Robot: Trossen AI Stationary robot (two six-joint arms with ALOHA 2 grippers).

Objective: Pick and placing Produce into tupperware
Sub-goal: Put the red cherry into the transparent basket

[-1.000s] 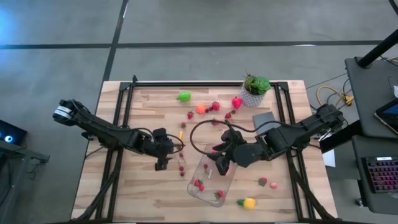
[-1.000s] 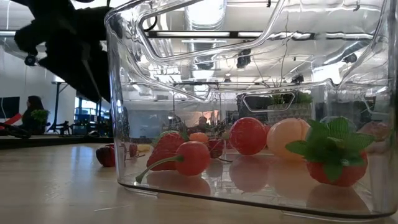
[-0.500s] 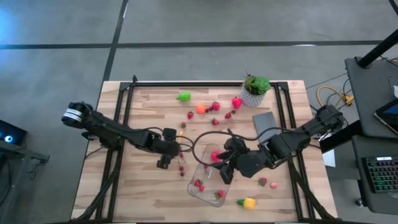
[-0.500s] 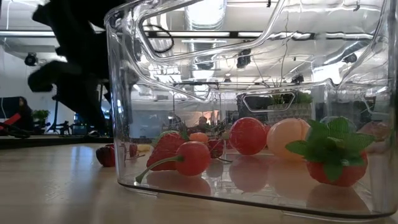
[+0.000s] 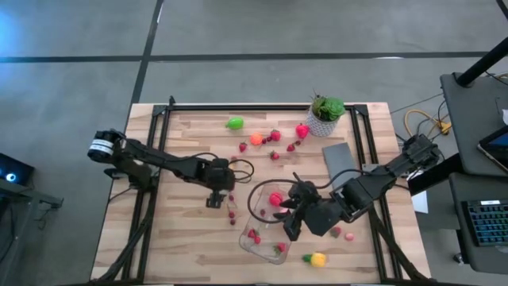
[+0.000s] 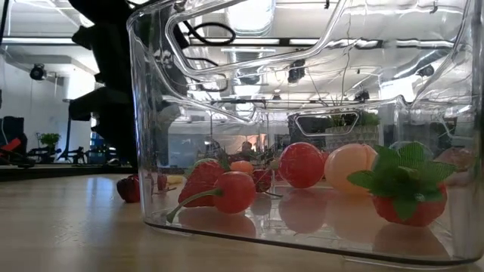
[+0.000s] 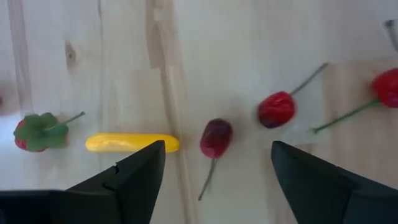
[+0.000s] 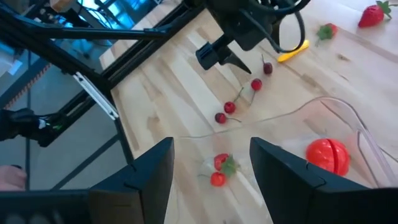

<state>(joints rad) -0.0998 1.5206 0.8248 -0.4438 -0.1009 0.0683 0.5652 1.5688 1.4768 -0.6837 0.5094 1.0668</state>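
A few fruits lie in the tupperware (image 5: 255, 242). Many remain on the counter (image 5: 182, 246). The left gripper (image 7: 214, 163) hangs open over a cherry (image 7: 216, 137). The right gripper (image 8: 211, 163) is open above the tupperware.

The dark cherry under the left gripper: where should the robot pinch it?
Pinch the dark cherry on its round body from straight above. It lies flat with its thin stem trailing away, and the left gripper is open with a finger either side.

Grey floor (image 5: 238, 28) crossed by dark lines; desk (image 5: 476, 127) with keyboard (image 5: 486, 222) beside wooden table (image 5: 182, 238).
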